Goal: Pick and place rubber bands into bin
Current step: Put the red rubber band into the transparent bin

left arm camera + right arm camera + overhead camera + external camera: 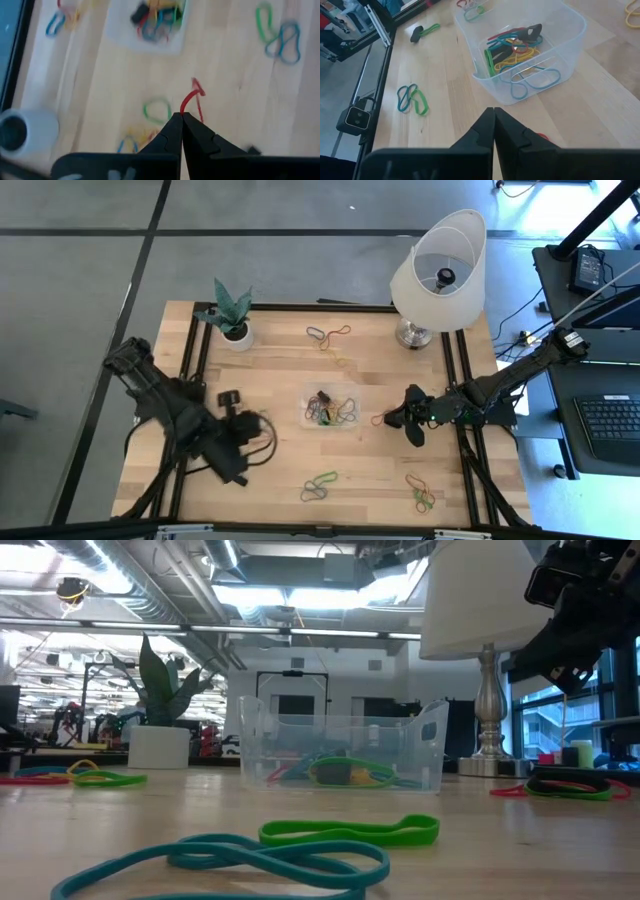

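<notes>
While the high view shows the bin (pixel 330 408) mid-desk (pixel 270 470), part-filled with rubber bands (pixel 328 410), the right end effector (pixel 413 420) sits just beside it, clenched above a red band (pixel 541 135). Left wrist: left end effector (pixel 181 118) clenched on a red band. Best carry fully over the rim before release. No legible writing.

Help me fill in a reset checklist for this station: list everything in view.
table: one, light wood with black frame, under everything
bin: one, clear, table centre
rubber bands: many, red, green, blue, yellow, black; a heap in the bin, loose clusters on the table around it
red band: one, on the table between bin and right gripper
plant: one, green in a white pot, far left corner
lamp: one, white shade, silver base, far right corner
keyboard: one, dark, desk beyond the right edge
left gripper: one, dark, shut, near left area
right gripper: one, dark, shut, right of the bin
</notes>
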